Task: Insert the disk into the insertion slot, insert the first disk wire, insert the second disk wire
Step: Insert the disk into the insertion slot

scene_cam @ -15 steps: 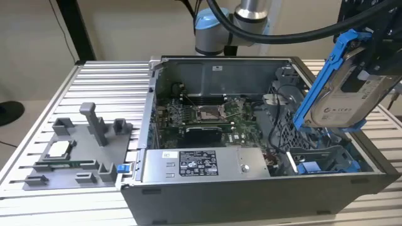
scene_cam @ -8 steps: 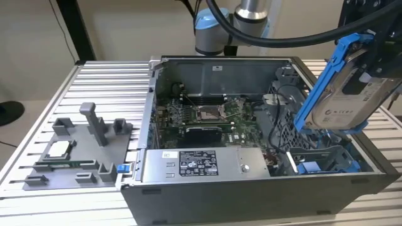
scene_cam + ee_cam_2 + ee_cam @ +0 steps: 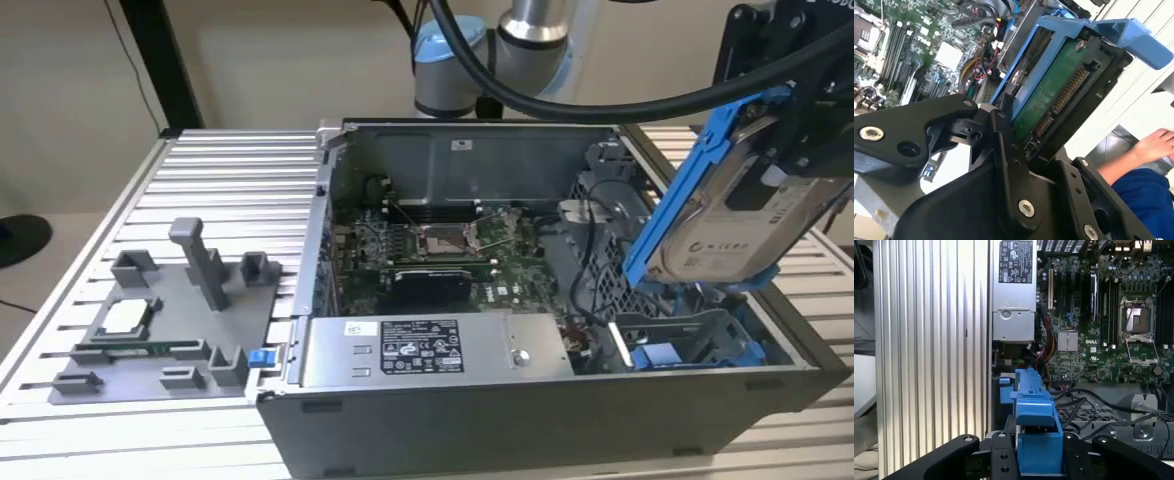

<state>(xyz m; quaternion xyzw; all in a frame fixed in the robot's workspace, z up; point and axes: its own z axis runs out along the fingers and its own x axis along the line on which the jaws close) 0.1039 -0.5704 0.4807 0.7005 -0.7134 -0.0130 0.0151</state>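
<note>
My gripper (image 3: pixel 785 160) is shut on the disk (image 3: pixel 738 215), a silver drive with a white label in a bright blue carrier frame. The disk hangs tilted above the right end of the open computer case. Below it lies the insertion slot (image 3: pixel 683 345), a dark grey bay with blue clips, and the disk is clear of it. In the second wrist view the disk's green circuit board (image 3: pixel 1054 95) sits between the black fingers (image 3: pixel 1004 150). In the first wrist view the blue carrier (image 3: pixel 1035 410) rises from the gripper (image 3: pixel 1036 460) toward the slot's blue clip (image 3: pixel 1004 390). Black cables (image 3: pixel 1079 402) lie beside the bay; which are the disk wires I cannot tell.
A grey labelled power-supply box (image 3: pixel 400 350) sits at the case's front, with the motherboard (image 3: pixel 434 245) behind it. A grey fixture plate (image 3: pixel 160 320) rests on the ribbed table at the exterior view's left. A person's hand (image 3: pixel 1154 145) and blue sleeve (image 3: pixel 1149 195) are beside the table.
</note>
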